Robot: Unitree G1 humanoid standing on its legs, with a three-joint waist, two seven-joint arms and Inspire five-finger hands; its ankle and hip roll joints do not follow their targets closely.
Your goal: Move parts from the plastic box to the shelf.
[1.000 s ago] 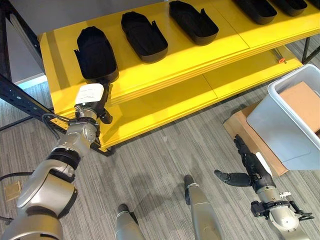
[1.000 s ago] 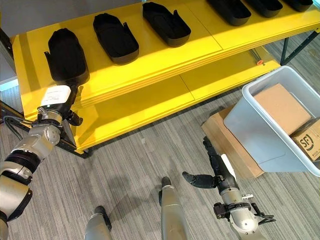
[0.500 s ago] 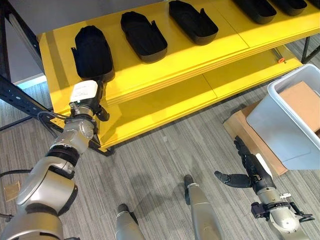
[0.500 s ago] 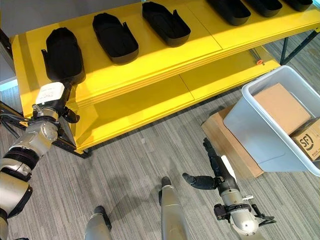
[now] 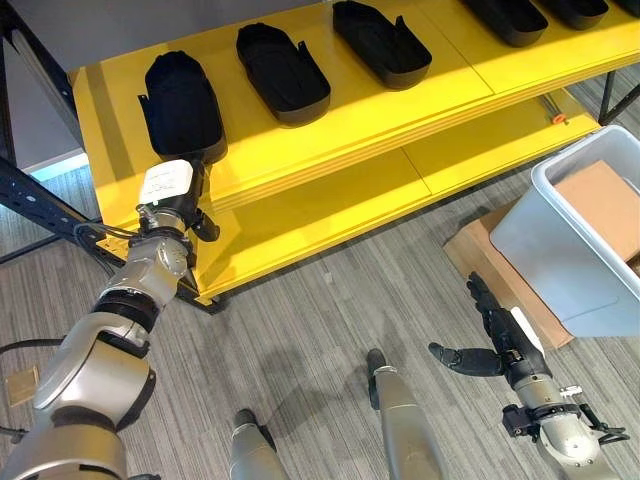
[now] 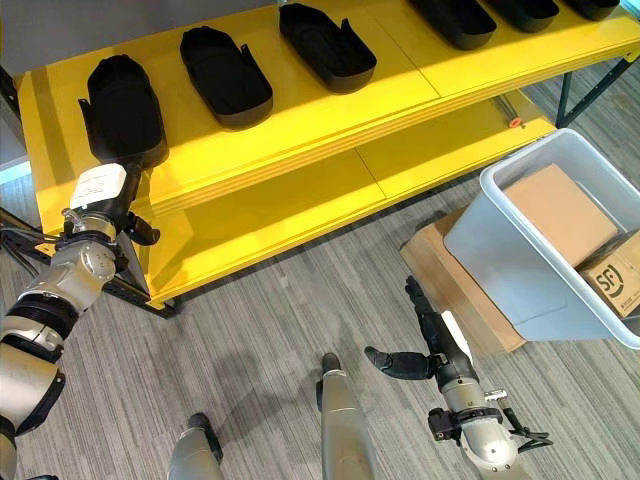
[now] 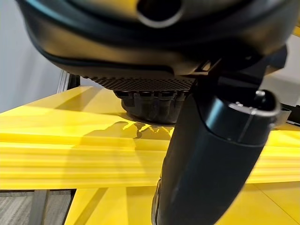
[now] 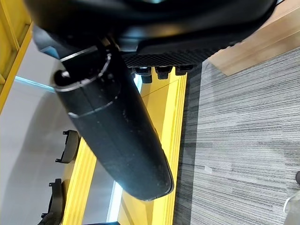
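Spanning the scene, a yellow shelf (image 5: pixel 330 120) carries a row of black parts, spaced as if set down one by one. The plastic box (image 6: pixel 520 270) sits on a cardboard box to the right. The left hand (image 5: pixel 185 205) reaches to the leftmost part (image 5: pixel 180 105); its fingers do not grip. The right hand (image 5: pixel 495 340) hangs low, fingers relaxed, holding nothing. The right eye view shows cardboard cartons (image 6: pixel 565 215) inside the box.

Print on cardboard box (image 6: pixel 612 283), unread.
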